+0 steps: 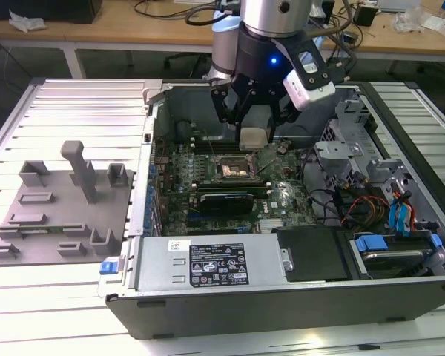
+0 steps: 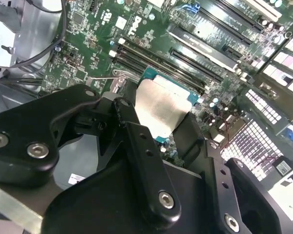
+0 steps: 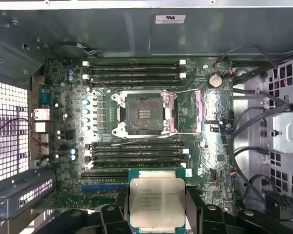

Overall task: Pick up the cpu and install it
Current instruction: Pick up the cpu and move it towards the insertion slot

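The cpu (image 3: 156, 202), a small square chip with a pale silver top and green rim, is held between my gripper's (image 3: 156, 209) black fingers (image 3: 110, 214). It also shows as a silver plate, the cpu (image 2: 160, 109), in the second wrist view and pale under the gripper (image 1: 254, 135) in the exterior view. It hangs above the green motherboard (image 1: 282, 196) inside the open computer case. The dark metal-framed socket (image 3: 144, 113) lies open and unfilled on the board, with its lever raised, a short way from the chip; the socket (image 1: 235, 170) sits just below the gripper in the exterior view.
The case's metal walls (image 1: 156, 245) ring the board. Memory slots (image 3: 134, 70) flank the socket. A grey plastic plate with upright pegs (image 1: 59, 215) lies at the exterior view's left. Drive bays and coloured cables (image 1: 389, 211) fill the case at the exterior view's right.
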Motion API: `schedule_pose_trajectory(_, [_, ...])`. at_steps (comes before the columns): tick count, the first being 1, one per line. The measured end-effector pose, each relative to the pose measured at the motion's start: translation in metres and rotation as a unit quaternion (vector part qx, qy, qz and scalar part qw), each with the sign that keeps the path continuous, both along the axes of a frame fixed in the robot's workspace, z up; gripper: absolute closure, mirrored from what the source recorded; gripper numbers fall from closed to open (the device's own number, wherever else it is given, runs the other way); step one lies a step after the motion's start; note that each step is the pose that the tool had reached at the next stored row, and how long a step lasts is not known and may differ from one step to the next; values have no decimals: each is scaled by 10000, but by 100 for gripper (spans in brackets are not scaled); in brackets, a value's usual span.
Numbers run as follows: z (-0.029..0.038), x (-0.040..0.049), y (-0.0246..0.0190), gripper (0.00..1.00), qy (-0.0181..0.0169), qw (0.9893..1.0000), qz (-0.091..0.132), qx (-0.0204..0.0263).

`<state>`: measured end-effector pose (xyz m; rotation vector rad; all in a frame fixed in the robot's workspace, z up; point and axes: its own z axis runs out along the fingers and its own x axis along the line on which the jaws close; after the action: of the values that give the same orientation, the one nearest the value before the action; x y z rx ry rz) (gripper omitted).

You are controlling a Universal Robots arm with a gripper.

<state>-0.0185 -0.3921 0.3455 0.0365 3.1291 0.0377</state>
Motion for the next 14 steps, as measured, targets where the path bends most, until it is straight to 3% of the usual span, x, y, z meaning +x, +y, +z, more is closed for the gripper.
schedule_pose_trajectory(7, [-54, 0, 82, 45, 0, 10000, 0, 74])
schedule_pose_trajectory(14, [-107, 0, 115, 45, 0, 9998, 0, 180])
